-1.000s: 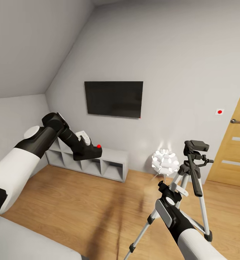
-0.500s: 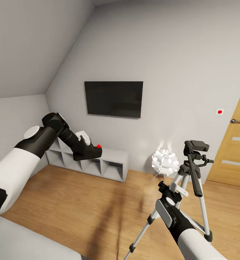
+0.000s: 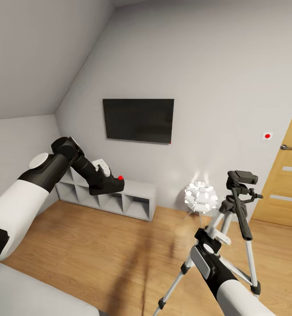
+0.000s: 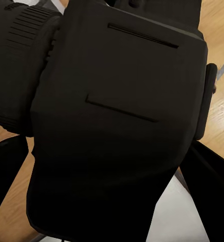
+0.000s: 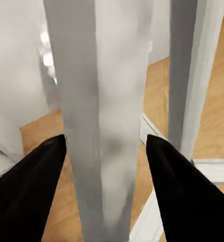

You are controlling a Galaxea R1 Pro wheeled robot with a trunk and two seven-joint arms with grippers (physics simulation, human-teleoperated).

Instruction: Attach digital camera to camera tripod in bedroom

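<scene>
Against the grey wall at the far side of the bedroom, a black TV point(image 3: 138, 120) hangs above a low grey cubby shelf point(image 3: 119, 197). A white ball-cluster lamp point(image 3: 201, 197) stands on the wood floor point(image 3: 119, 245) beside an oak door point(image 3: 286, 175).

The left arm reaches out over the floor in front of the shelf, and the left gripper point(image 3: 113, 185) holds the camera point(image 3: 115, 184) in the air, its red button point(image 3: 120, 177) up. In the left wrist view the camera's black body point(image 4: 117, 121) sits between the two dark fingers point(image 4: 6, 171), with the ribbed lens point(image 4: 21, 65) to one side; the fingers pinch the body from both sides.

The tripod point(image 3: 233, 219) stands on the floor near the door, well apart from the camera, with its black head point(image 3: 243, 177) uppermost and the pan handle point(image 3: 242, 217) slanting down. The right gripper point(image 3: 211, 235) is at the upper part of one silver leg. In the right wrist view that leg point(image 5: 94, 121) runs between the two black fingers point(image 5: 182, 196), which are spread to either side of it; I cannot tell whether they touch it. A second leg point(image 5: 190, 70) shows just beyond.
</scene>
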